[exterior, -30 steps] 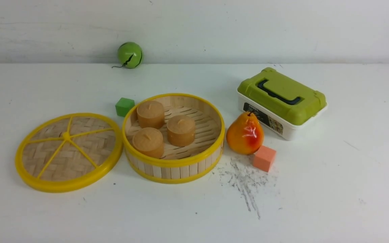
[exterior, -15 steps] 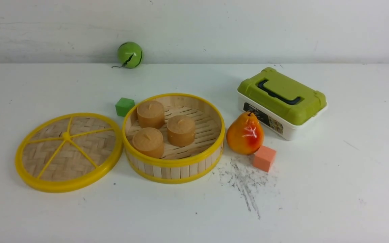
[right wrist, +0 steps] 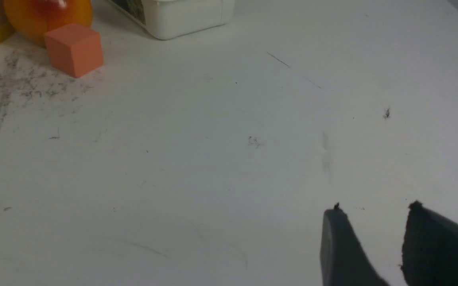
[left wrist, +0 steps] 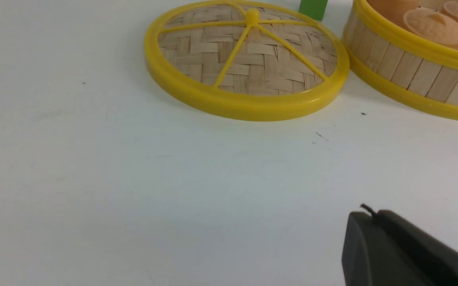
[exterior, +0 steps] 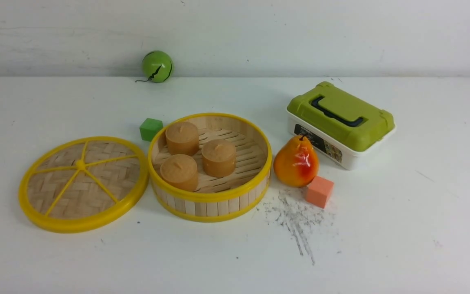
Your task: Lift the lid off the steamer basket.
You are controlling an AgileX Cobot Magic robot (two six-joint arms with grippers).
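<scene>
The lid [exterior: 83, 184] [left wrist: 247, 59], woven bamboo with a yellow rim and spokes, lies flat on the white table just left of the steamer basket [exterior: 210, 202] [left wrist: 408, 75]. The basket stands uncovered and holds three tan buns [exterior: 198, 155]. Neither arm shows in the front view. In the left wrist view my left gripper [left wrist: 372, 216] is shut with nothing in it, over bare table on the near side of the lid. In the right wrist view my right gripper [right wrist: 374, 212] stands open and empty over bare table, away from the basket.
A green block [exterior: 151, 129] sits behind the basket's left side. To the basket's right are a pear [exterior: 296, 162], an orange block [exterior: 319, 191] [right wrist: 74, 48] and a white box with an olive-green lid [exterior: 340, 122]. A green ball [exterior: 157, 66] rests by the back wall.
</scene>
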